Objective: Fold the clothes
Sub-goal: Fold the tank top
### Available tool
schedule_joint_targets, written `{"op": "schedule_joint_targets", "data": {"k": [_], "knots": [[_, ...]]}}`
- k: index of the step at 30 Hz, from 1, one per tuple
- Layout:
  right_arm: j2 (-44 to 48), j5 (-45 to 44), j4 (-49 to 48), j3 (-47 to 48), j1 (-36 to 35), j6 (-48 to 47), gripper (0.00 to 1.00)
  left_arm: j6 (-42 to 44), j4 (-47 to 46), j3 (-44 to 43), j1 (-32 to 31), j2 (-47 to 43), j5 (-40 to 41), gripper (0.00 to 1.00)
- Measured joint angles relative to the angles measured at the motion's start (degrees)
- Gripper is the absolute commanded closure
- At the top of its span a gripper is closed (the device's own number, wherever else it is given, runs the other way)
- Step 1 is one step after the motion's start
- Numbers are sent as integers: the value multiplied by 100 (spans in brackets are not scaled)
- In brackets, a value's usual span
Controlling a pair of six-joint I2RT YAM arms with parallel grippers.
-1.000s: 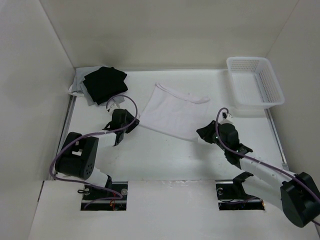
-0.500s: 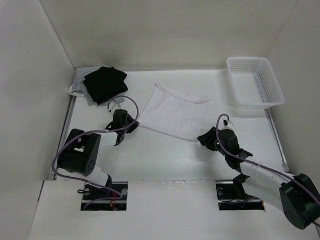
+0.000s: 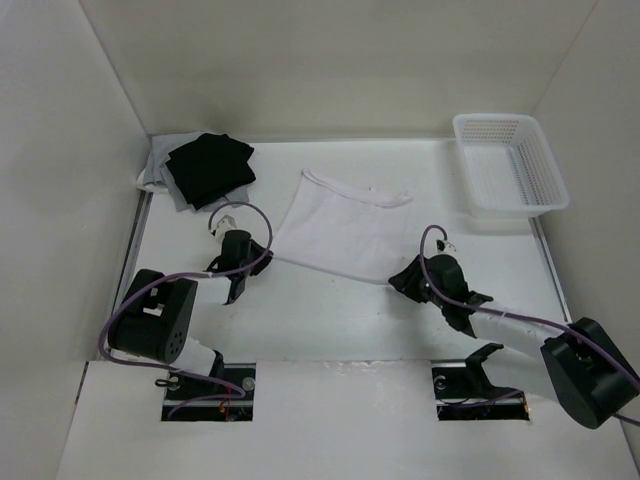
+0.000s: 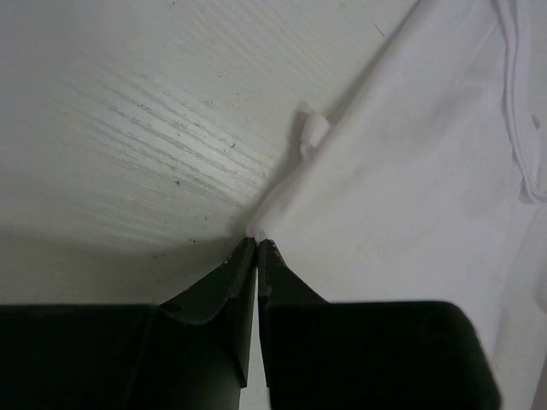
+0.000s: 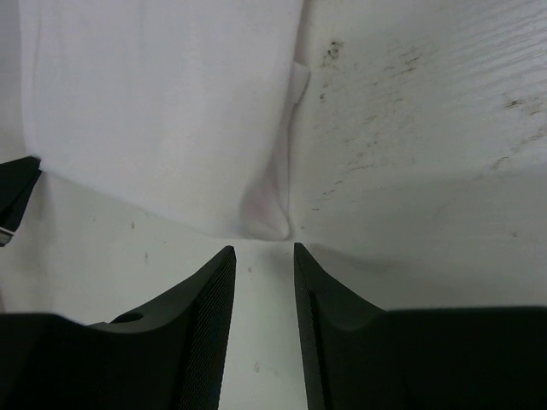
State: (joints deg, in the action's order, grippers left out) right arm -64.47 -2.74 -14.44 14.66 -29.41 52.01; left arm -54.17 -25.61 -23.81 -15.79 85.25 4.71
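Found black folded cloth [image 3: 210,168] far left rear, stacked on grey cloth [image 3: 152,178]. Saw left arm bent low over table [image 3: 330,310], left gripper [image 4: 256,248] pointed right, tips pressed together on near-left corner of white garment [image 3: 345,225]. Saw garment spread flat mid-table. Found right arm stretched low and leftward, right gripper [image 5: 263,249] at garment's near-right corner, jaws narrowly parted, nothing between, corner just ahead of tips. Spotted white basket [image 3: 510,165] far right rear. Counted two arms, one garment, one black cloth, one grey cloth, one basket.
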Motion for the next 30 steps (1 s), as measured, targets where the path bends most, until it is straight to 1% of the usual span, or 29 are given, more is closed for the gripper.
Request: {"op": "schedule_joint_targets", "data": {"k": [3, 6, 9, 12, 13, 14, 16, 18, 20, 23, 26, 30], "knots": [[-90, 39, -157, 0, -66, 90, 62, -11, -136, 94, -2, -20, -2, 97], [-352, 44, -326, 2, -70, 133, 72, -31, -256, 173, -17, -31, -9, 97], [-621, 63, -468, 17, -61, 229, 78, -44, -317, 271, -37, -103, -15, 97], [-647, 59, -531, 17, -61, 313, 91, -52, -334, 417, -37, -249, -26, 97], [-634, 50, -544, 13, -61, 350, 92, -50, -330, 476, -35, -319, -28, 97], [-599, 22, -560, -4, -63, 378, 92, -52, -319, 533, -35, -389, -28, 97], [-470, -15, -562, -68, -63, 433, 87, -50, -291, 621, -35, -522, -33, 97], [-313, -33, -551, -129, -61, 466, 71, -50, -240, 675, -31, -656, -44, 97], [-155, -31, -507, -140, -66, 459, 62, -50, -173, 713, -33, -798, -46, 96], [-50, 4, -431, -103, -98, 389, 59, -48, -111, 734, -37, -957, -48, 96], [-52, 26, -354, -42, -205, 348, 62, -48, -96, 737, -37, -975, -59, 96], [-131, 24, -306, 11, -197, 350, 63, -46, -92, 769, -37, -973, -85, 96]]}}
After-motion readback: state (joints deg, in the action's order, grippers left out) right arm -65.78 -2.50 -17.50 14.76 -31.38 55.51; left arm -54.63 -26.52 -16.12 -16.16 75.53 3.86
